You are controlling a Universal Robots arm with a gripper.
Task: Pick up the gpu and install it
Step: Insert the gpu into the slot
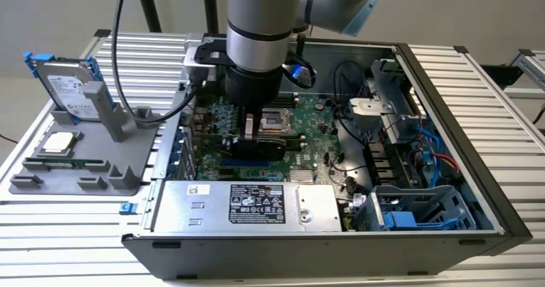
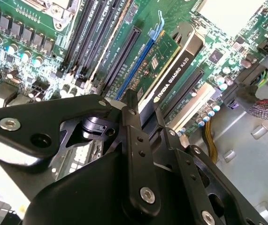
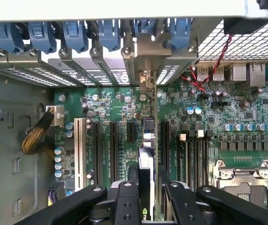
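Reaching down into the open computer case (image 1: pixel 443 172), the arm had its gripper (image 1: pixel 249 131) low over the motherboard (image 1: pixel 315 118), and its two black fingers (image 3: pixel 126 199) were closed narrowly on the gpu (image 2: pixel 169 77), pinching the thin card by its upper edge. From where I stood the card looked upright on its long edge, running along the row of expansion slots; in the second wrist view its black shroud faced one way and its green circuit board the other, with a blue slot (image 2: pixel 141 58) and a black slot (image 2: pixel 124 51) lying just beside it on the board side. In the first wrist view the card showed edge-on between the fingers, its far end pointing at the silver bracket (image 3: pixel 148 51) against the case's rear wall, under the line of blue retaining clips (image 3: pixel 75 35). Whether its lower edge was fully down in a slot I could not tell. The empty processor socket (image 1: pixel 279 118) sat near the gripper, and the power supply (image 1: pixel 247 204) lay along the case's near side. Well apart, toward the exterior view's left, a grey fixture (image 1: pixel 76 166) on the table held a hard drive (image 1: pixel 70 89) standing upright in its blue frame and a small square processor chip (image 1: pixel 58 142) lying flat.
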